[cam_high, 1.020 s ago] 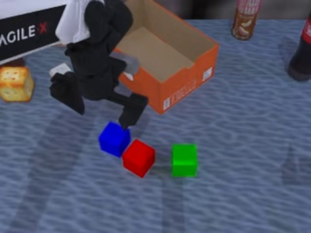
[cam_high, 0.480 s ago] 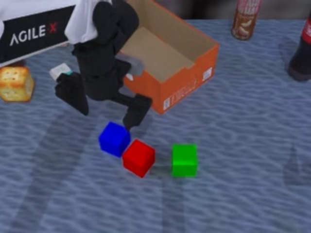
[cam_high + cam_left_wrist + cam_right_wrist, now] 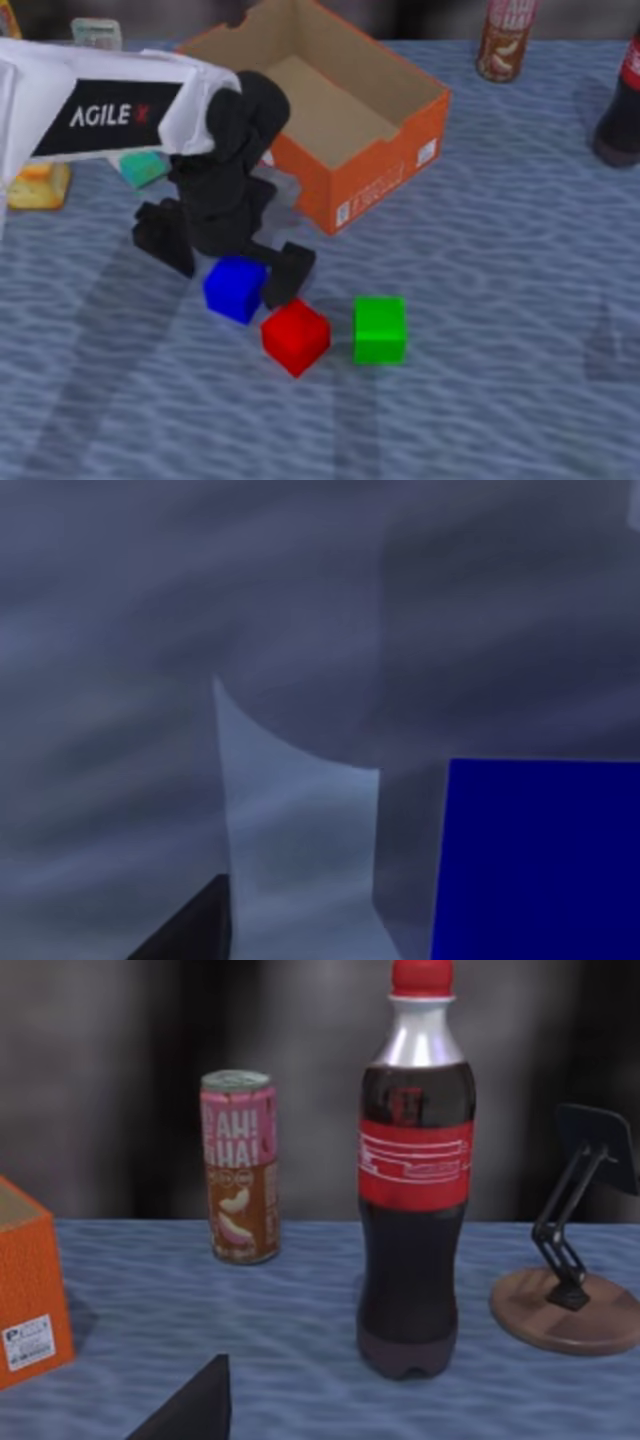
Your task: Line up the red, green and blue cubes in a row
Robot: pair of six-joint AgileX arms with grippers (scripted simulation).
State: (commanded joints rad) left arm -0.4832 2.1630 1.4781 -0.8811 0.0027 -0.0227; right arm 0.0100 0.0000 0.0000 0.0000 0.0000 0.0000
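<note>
Three cubes lie mid-table: blue cube (image 3: 236, 288), then red cube (image 3: 296, 338) at its 4 o'clock, touching or nearly so, green cube (image 3: 380, 329) just beside the red at 3 o'clock. Left gripper (image 3: 227, 268) straddles the blue one, fingers spread wide, not closed. Right arm is out of sight.

three cubes: one red cube (image 3: 296, 338), one green cube (image 3: 380, 329), one blue cube (image 3: 234, 288)
</note>
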